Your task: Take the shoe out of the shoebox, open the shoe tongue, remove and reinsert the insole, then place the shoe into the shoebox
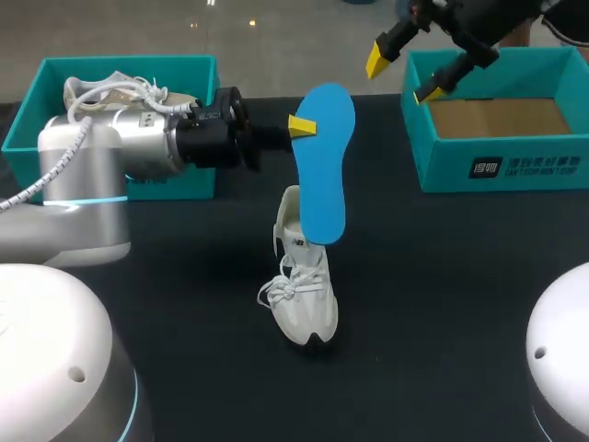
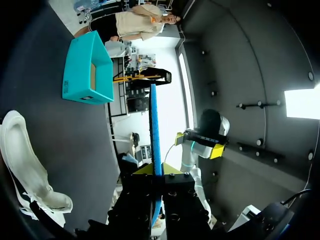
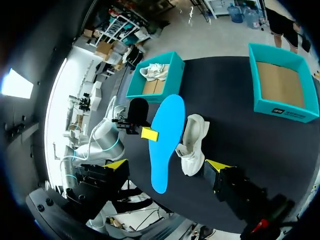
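Robotics lab, black work table (image 1: 442,276), left arm (image 1: 101,157) and right arm (image 1: 479,23) over it (teal shoebox (image 1: 502,168) at the back)

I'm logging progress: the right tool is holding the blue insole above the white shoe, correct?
Not quite: the left tool holds the blue insole above the white shoe, as the head view shows; the right tool hangs open.
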Tool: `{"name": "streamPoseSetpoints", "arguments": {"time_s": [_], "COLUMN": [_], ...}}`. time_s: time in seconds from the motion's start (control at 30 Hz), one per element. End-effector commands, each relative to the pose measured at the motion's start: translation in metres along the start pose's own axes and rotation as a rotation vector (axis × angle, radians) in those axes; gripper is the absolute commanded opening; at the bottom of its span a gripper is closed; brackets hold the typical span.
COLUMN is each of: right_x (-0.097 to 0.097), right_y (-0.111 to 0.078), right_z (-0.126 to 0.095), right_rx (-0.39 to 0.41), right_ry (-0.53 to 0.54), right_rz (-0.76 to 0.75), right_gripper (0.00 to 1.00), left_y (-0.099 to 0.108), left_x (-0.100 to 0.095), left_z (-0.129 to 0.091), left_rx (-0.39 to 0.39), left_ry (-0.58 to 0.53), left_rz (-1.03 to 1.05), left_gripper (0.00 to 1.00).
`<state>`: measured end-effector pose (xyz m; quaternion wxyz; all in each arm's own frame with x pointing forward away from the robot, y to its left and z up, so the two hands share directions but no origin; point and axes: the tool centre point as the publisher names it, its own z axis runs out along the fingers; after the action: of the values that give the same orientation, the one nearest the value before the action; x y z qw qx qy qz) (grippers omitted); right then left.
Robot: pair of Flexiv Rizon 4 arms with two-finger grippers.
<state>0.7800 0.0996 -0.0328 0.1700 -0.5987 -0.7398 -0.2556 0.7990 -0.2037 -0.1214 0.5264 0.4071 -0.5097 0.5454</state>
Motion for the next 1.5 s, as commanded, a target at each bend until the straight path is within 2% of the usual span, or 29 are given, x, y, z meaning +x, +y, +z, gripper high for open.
{"name": "streamPoseSetpoints", "arguments": {"time_s": [0.03, 0.27, 0.53, 1.5], "right_x": [0.010, 0.027, 0.040, 0.040], "right_y": [0.002, -0.003, -0.003, -0.003], "right_z": [0.000, 0.006, 0.018, 0.018], "right_rx": [0.002, -0.072, -0.080, -0.080], "right_ry": [-0.393, -0.432, -0.415, -0.415], "right_rz": [-0.014, -0.011, -0.005, -0.005], "right_gripper": [1.00, 1.00, 1.00, 1.00], "left_y": [-0.001, -0.003, -0.006, -0.006], "left_x": [-0.001, -0.001, 0.000, 0.000], "left_z": [0.000, 0.000, 0.001, 0.001], "left_rx": [-0.002, 0.013, 0.009, 0.009], "left_ry": [-0.001, 0.005, 0.011, 0.011], "left_rz": [-0.001, 0.013, 0.001, 0.001], "left_gripper": [0.00, 0.00, 0.00, 0.00]}}
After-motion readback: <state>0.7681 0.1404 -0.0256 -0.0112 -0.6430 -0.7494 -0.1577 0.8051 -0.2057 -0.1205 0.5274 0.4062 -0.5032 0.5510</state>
